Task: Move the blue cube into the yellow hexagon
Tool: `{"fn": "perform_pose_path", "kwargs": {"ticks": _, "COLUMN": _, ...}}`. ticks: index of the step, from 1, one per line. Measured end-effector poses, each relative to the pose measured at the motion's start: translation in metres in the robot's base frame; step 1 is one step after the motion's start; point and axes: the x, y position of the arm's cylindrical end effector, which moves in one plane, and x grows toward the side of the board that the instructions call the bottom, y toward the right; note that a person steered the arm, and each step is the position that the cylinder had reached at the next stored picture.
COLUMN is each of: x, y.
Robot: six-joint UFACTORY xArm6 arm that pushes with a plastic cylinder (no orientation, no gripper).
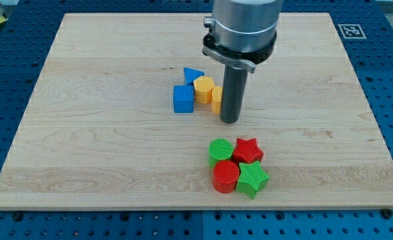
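The blue cube (182, 99) sits near the board's middle, touching the yellow hexagon (204, 89) on its right. A blue triangle (193, 75) lies just above them. A second yellow block (216, 98) is right of the hexagon, partly hidden behind the rod. My tip (229, 120) rests on the board just right of and below this cluster, right of the blue cube with the yellow blocks between.
Below the tip lies a tight group: a green cylinder (220, 151), a red star (248, 150), a red cylinder (226, 177) and a green star (252, 179). The wooden board (83, 133) is ringed by a blue perforated table.
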Motion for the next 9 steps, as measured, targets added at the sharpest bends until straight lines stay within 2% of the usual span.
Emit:
{"fn": "perform_pose_path", "kwargs": {"ticks": 2, "x": -0.003, "y": 0.010}}
{"fn": "perform_pose_path", "kwargs": {"ticks": 4, "x": -0.016, "y": -0.028}}
{"fn": "perform_pose_path", "kwargs": {"ticks": 6, "x": -0.013, "y": -0.028}}
{"fn": "perform_pose_path", "kwargs": {"ticks": 7, "x": 0.017, "y": -0.041}}
{"fn": "perform_pose_path", "kwargs": {"ticks": 8, "x": 0.024, "y": -0.082}}
{"fn": "perform_pose_path", "kwargs": {"ticks": 9, "x": -0.002, "y": -0.097}}
